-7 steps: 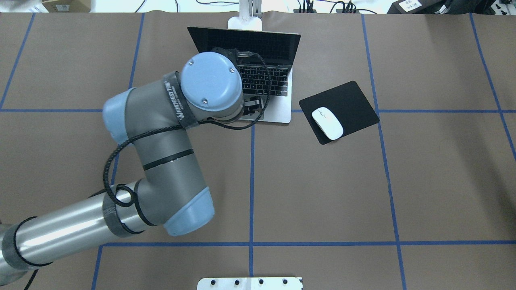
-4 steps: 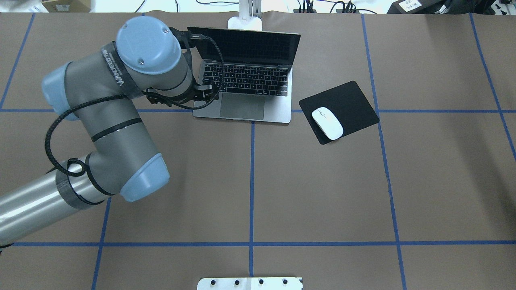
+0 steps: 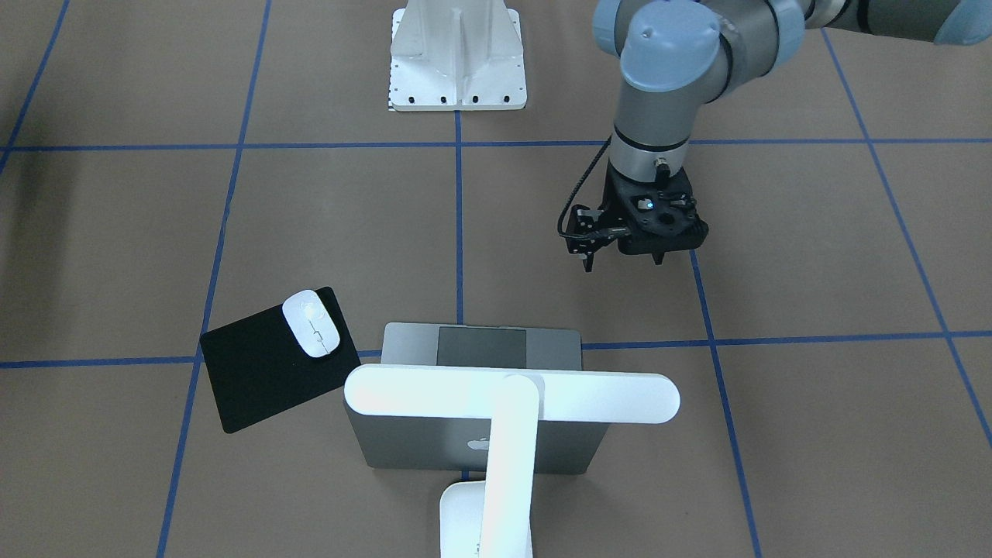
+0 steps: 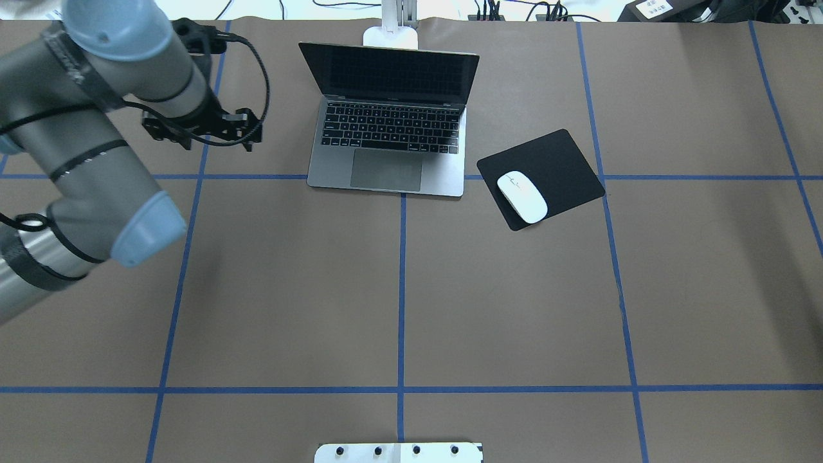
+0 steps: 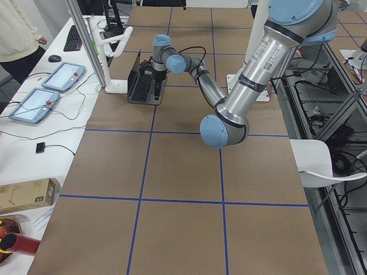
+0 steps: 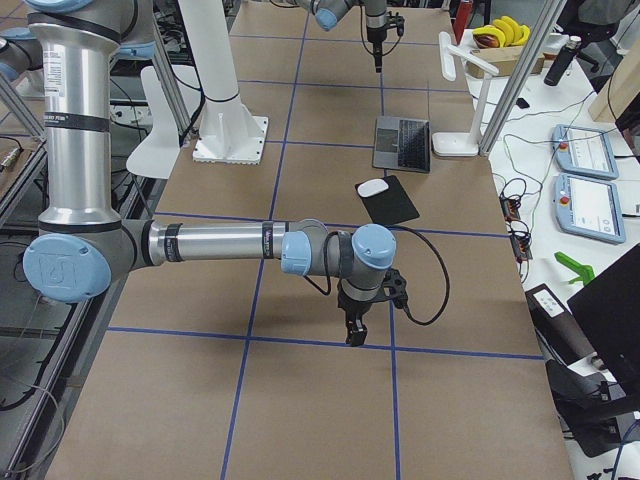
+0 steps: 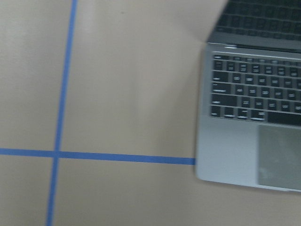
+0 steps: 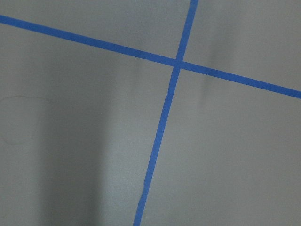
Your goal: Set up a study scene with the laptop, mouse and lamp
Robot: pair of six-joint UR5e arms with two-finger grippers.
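The laptop (image 4: 386,170) stands open at the table's far middle, screen dark; its lid with the logo faces the front view (image 3: 422,446), and its left corner shows in the left wrist view (image 7: 225,150). The white mouse (image 4: 521,197) lies on a black pad (image 4: 559,161) right of the laptop. The lamp's bar head (image 3: 604,397) hangs over the laptop, and its base (image 4: 390,36) stands behind the screen. My left gripper (image 3: 622,263) is open and empty above bare table, left of the laptop (image 4: 215,138). My right gripper (image 6: 352,335) hovers over bare table, far from everything; it is empty, but I cannot tell whether it is open.
A white bolted pedestal (image 3: 457,58) stands at the robot's side of the table. Blue tape lines (image 4: 402,289) cross the brown table. Tablets and cables (image 6: 580,150) lie on a side bench beyond the far edge.
My left arm has swung left and back, from above the laptop's trackpad to the bare table left of the laptop. The laptop, mouse and lamp have not moved.
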